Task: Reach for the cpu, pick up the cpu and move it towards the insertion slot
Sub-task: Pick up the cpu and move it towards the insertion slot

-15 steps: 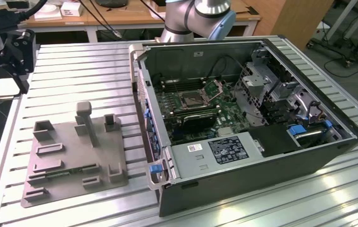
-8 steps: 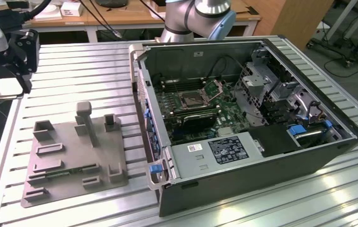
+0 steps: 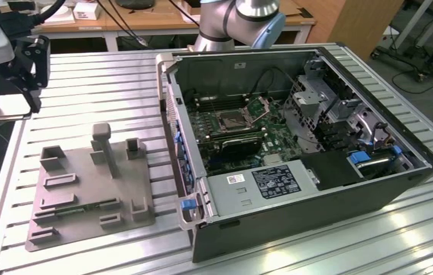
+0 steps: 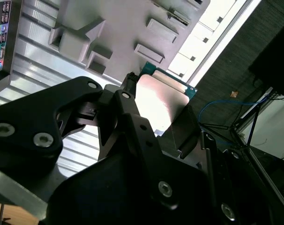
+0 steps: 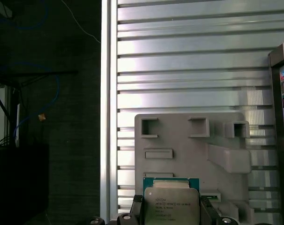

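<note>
Computer case (image 3: pixel 293 215) open, insertion slot (image 3: pixel 232 120) on its board, frame raised | I see the gripper (image 5: pixel 172 211) clamped on the cpu (image 5: pixel 171 199) by two edges, lifted over the fixture plate (image 3: pixel 86 192), well apart from the case.

- Exterior view: high, wide, angled down over the table (image 3: pixel 86 80), fixture plate (image 3: pixel 86 179) and open computer case (image 3: pixel 339 207).
- Both wrist views: close behind the gripper (image 5: pixel 172 208) and cpu (image 5: pixel 171 200); all 3 views share the fixture plate.
</note>
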Controlling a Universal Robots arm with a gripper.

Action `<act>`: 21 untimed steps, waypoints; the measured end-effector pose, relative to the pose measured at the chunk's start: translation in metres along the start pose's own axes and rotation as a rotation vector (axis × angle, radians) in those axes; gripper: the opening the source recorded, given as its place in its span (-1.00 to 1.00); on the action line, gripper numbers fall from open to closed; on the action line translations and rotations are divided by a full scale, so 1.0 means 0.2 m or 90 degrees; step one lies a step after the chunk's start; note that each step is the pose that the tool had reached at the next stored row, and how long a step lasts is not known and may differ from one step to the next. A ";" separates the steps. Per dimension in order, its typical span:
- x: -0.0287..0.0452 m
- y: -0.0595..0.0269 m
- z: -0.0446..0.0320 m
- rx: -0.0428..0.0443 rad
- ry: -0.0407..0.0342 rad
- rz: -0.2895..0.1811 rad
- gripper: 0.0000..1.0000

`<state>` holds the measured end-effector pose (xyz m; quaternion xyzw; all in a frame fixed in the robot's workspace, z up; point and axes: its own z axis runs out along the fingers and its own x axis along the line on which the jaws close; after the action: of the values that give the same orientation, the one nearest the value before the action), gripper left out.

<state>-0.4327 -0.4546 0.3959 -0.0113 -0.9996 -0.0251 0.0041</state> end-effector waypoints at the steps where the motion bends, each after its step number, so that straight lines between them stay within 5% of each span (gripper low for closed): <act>1: -0.002 0.000 0.000 0.0000 -0.0001 0.000 0.08; 21: -0.055 0.001 0.000 -0.0001 -0.0001 0.000 0.08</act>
<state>-0.4217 -0.4546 0.3958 -0.0115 -0.9996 -0.0252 0.0040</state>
